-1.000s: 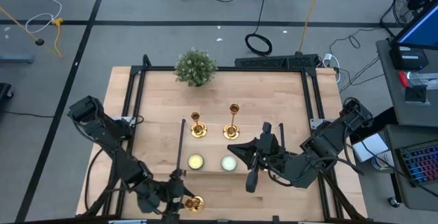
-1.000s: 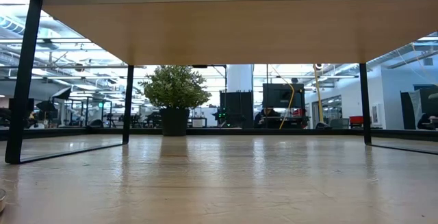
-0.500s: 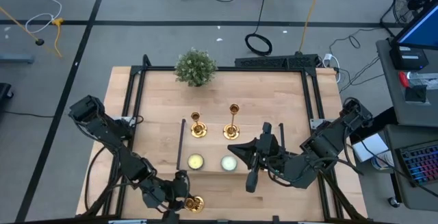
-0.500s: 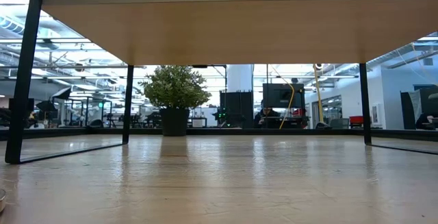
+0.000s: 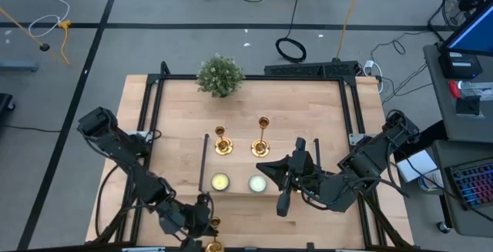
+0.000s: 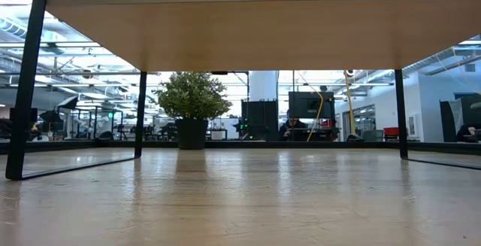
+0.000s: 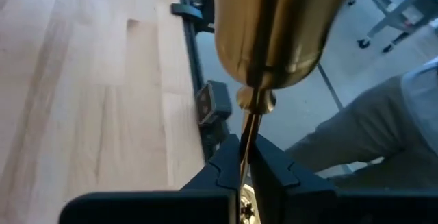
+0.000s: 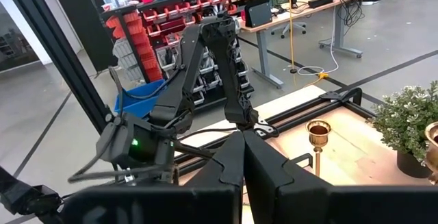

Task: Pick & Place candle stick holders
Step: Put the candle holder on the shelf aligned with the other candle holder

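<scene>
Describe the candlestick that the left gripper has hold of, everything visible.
The gold candlestick is shiny metal with a round flared base, a small knob under the cup and a thin stem. The left gripper is shut on the stem. In the high view it sits at the table's near edge, by the left arm. Its top cup is in plain view.

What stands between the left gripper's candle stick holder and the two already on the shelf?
The pale yellow candle sits on the direct line from the held candle stick holder in the left gripper to the standing pair.
</scene>
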Tool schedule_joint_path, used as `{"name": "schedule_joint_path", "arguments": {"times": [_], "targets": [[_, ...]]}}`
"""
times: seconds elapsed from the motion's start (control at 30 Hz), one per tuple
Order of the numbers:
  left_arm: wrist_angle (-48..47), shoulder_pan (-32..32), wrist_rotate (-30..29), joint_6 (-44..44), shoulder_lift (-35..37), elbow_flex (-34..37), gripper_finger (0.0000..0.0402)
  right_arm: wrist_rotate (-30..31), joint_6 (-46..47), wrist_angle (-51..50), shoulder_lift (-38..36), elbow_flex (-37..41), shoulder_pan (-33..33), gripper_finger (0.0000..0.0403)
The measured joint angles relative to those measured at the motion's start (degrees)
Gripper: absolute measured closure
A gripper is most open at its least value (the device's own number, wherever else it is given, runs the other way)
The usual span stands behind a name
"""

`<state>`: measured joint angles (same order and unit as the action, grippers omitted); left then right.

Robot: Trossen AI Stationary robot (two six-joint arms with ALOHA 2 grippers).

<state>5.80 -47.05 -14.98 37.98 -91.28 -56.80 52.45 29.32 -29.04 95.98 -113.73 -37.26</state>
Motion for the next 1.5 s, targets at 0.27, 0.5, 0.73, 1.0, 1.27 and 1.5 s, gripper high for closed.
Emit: {"name": "schedule_joint_path", "arguments": {"times": [0.27, 0.5, 0.73, 1.0, 1.27, 1.5], "targets": [[-3.0, -1.1, -1.8, -2.0, 7.9, -1.2, 0.0387, 0.0, 0.2, 0.1, 0.0, 0.0, 0.0, 0.0403], [-0.3, 1.6, -9.3, -6.9, 19.5, -1.1, 0.0387, -0.2, 2.2, 0.0, 0.0, 0.0, 0.0, 0.0403], [0.1, 6.2, -9.1, -11.1, 27.5, -1.2, 0.0387, -10.9, 5.8, 0.3, 0.0, 0.0, 1.8, 0.0391], [-2.3, 13.4, -0.2, -13.2, 27.7, -4.8, 0.0387, -20.1, 10.3, 6.2, 0.1, 4.9, 5.3, 0.0335], [-15.4, 18.1, 6.6, -16.1, 24.2, -15.9, 0.0387, -33.1, 15.2, 20.8, 0.1, 13.6, 9.3, 0.0272], [-17.2, 20.1, 10.5, -18.0, 21.0, -20.1, 0.0387, -33.4, 13.0, 30.3, 0.1, 16.9, 9.9, 0.0251]]}}
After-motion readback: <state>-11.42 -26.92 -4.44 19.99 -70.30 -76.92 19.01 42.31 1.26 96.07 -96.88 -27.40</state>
